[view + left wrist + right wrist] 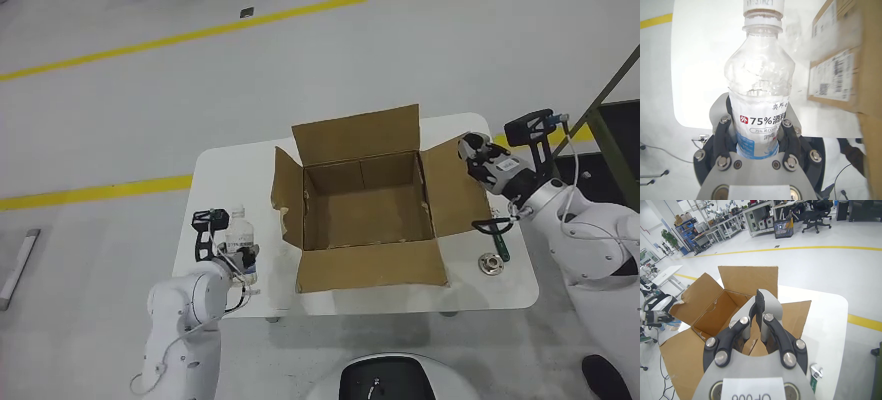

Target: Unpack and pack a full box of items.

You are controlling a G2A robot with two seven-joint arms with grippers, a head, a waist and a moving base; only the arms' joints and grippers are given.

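Note:
An open cardboard box (pixel 365 200) stands in the middle of the white table (pixel 230 170), flaps spread, its inside bare in the top view. My left gripper (pixel 232 250) is shut on a clear plastic bottle (pixel 759 79) with a white cap, over the table's left part beside the box wall (pixel 846 66). My right gripper (pixel 758 309) hangs shut with nothing between its fingers, above the box's right flap (pixel 791 317). It also shows in the top view as the right gripper (pixel 478 152) near the table's far right corner.
A green-handled tool (pixel 497 238) and a small round metal part (pixel 490 264) lie on the table right of the box. The tool's end (pixel 815 376) shows near my right wrist. Yellow floor lines (pixel 90 190) run behind the table.

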